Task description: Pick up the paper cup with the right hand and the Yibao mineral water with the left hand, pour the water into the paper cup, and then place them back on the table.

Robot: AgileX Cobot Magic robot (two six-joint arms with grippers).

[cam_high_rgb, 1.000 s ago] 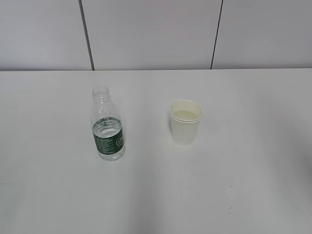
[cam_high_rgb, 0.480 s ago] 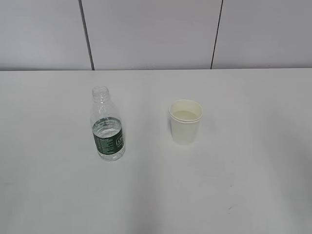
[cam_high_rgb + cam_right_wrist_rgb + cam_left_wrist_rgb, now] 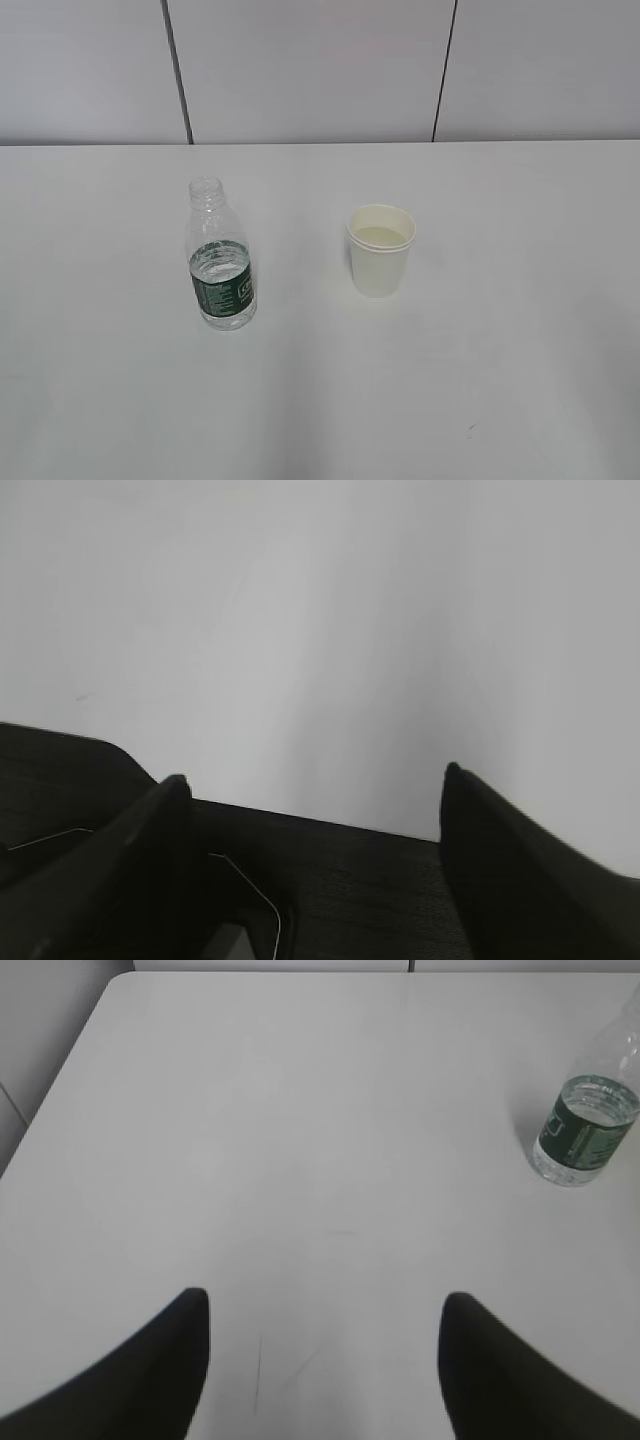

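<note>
Meanwhile both the left hand point(image 3: 325, 1360) and the right hand point(image 3: 312, 810) hover wide and empty over the table point(image 3: 520, 350).

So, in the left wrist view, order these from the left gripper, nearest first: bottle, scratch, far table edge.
1. Scratch, low, right under the left gripper.
2. Bottle, ahead, to the right.
3. Far table edge, at the top.

I see a clear, glossy plastic bottle point(image 3: 220, 262) with a dark green label, a matt cream paper cup point(image 3: 381, 251), and a smooth, matt white bench point(image 3: 480, 380).
</note>
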